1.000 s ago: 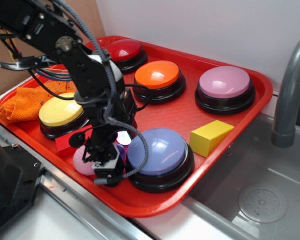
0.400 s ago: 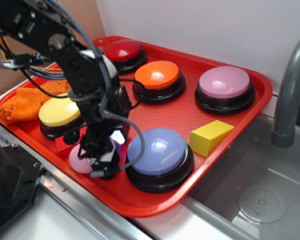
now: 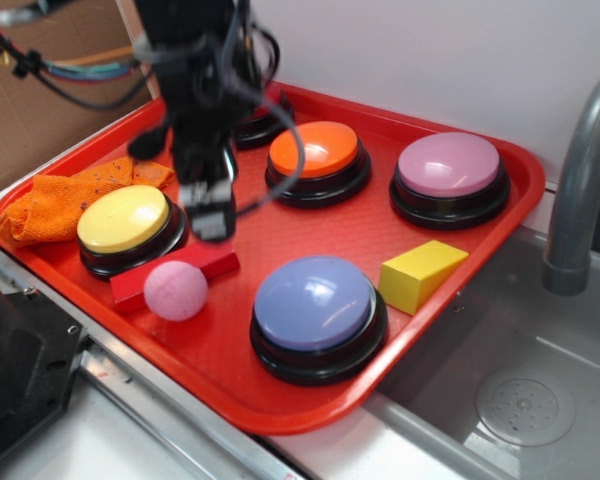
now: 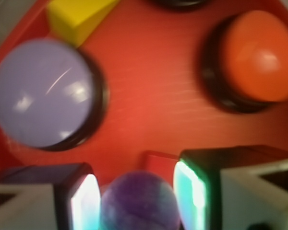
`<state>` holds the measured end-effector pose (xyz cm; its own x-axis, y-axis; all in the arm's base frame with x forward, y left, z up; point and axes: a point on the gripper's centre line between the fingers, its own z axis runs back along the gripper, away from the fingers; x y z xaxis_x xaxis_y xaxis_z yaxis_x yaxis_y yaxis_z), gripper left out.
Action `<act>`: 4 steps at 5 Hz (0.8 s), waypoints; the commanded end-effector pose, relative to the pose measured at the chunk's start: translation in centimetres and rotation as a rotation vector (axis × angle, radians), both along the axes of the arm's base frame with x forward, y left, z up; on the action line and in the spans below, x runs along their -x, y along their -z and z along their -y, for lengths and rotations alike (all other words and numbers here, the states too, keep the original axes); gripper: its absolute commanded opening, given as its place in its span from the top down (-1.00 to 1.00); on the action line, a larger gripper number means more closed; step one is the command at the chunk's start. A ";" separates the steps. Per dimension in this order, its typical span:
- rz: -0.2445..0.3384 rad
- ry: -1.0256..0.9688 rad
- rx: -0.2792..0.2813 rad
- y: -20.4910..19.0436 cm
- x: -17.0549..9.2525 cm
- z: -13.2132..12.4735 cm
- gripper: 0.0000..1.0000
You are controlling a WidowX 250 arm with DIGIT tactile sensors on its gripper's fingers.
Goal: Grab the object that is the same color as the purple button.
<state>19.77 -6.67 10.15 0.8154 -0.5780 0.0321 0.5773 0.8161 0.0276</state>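
A small glossy purple ball [image 4: 139,203] sits between my two lit pads [image 4: 85,203] in the wrist view, with the tray well below it. My gripper [image 4: 137,199] is shut on it. From the exterior camera the gripper [image 3: 210,220] hangs in the air above the tray, between the yellow button [image 3: 123,218] and the orange button [image 3: 315,150]; the ball is hidden inside its fingers there. The blue-purple button [image 3: 315,300] stands at the tray's front, and a lilac button [image 3: 450,165] at the back right.
Everything sits on a red tray [image 3: 280,405]. A pink golf ball [image 3: 176,290] rests against a red block [image 3: 215,266] at the front left. A yellow wedge [image 3: 420,272] lies right, an orange cloth [image 3: 50,205] far left. A sink and grey faucet [image 3: 580,180] border the right.
The gripper has risen from the tray beside the pink golf ball and moved back toward the yellow and orange buttons, carrying the purple ball. The golf ball now shows fully.
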 end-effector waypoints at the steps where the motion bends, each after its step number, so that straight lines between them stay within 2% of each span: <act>1: 0.001 -0.257 0.028 -3.9 -2.1 -5.9 1.00; 2: -0.023 -0.337 0.013 -3.6 -1.6 -8.9 1.00; 3: -0.003 -0.397 -0.049 -3.8 -1.1 -11.0 1.00; 4: -0.085 -0.371 -0.047 -3.6 -1.3 -11.8 1.00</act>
